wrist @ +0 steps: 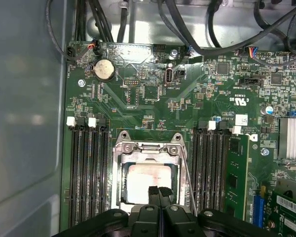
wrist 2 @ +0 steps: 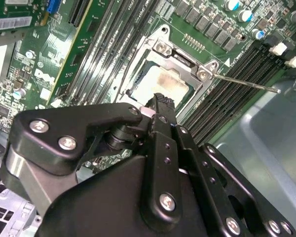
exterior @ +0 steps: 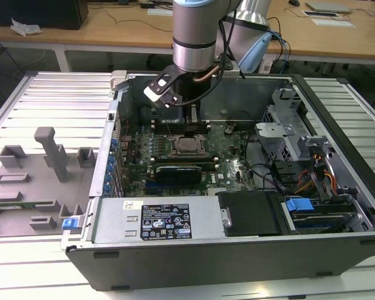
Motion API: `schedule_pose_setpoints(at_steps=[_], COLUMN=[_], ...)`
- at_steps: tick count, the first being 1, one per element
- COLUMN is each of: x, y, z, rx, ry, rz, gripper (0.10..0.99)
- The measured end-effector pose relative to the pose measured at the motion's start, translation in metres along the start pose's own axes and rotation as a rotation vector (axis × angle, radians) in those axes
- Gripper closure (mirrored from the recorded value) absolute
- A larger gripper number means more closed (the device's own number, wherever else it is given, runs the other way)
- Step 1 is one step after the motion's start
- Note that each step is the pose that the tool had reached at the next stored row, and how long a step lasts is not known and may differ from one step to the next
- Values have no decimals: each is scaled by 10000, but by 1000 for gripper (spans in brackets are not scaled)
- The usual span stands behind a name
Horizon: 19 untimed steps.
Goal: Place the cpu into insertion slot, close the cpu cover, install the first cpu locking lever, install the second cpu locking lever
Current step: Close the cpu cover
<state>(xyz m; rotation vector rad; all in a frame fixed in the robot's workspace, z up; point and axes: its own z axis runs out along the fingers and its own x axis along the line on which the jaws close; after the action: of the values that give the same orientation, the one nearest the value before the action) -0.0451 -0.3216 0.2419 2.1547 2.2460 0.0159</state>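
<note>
- Exterior view: slatted metal table [exterior: 44,94] bearing an open computer case [exterior: 237,262]; gripper [exterior: 194,116] hanging inside, above the middle of the motherboard [exterior: 134,159].
- Second wrist view: fingers [wrist 2: 160,106] pressed together, pinching nothing, tips over the cpu [wrist 2: 158,81] at the motherboard's middle.
- First wrist view: cpu seated in the insertion slot [wrist: 123,136], cpu cover [wrist: 148,148] flat around it, thin lever [wrist: 187,177] alongside.

From my station I see a pale, ribbed metal counter [exterior: 56,100]. An open computer case [exterior: 237,259] lies on it near the middle. Just beside the case, toward the exterior view's left, rests a grey fixture plate [exterior: 25,195] with upright blocks.
</note>
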Motion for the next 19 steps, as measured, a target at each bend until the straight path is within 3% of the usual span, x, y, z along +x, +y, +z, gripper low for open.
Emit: schedule_pose_setpoints(at_steps=[13, 19], x=[0, 0], y=[0, 0], z=[-10, -10], rx=[2, -14], ry=[-2, 2], rz=[0, -1228], gripper=[980, 980])
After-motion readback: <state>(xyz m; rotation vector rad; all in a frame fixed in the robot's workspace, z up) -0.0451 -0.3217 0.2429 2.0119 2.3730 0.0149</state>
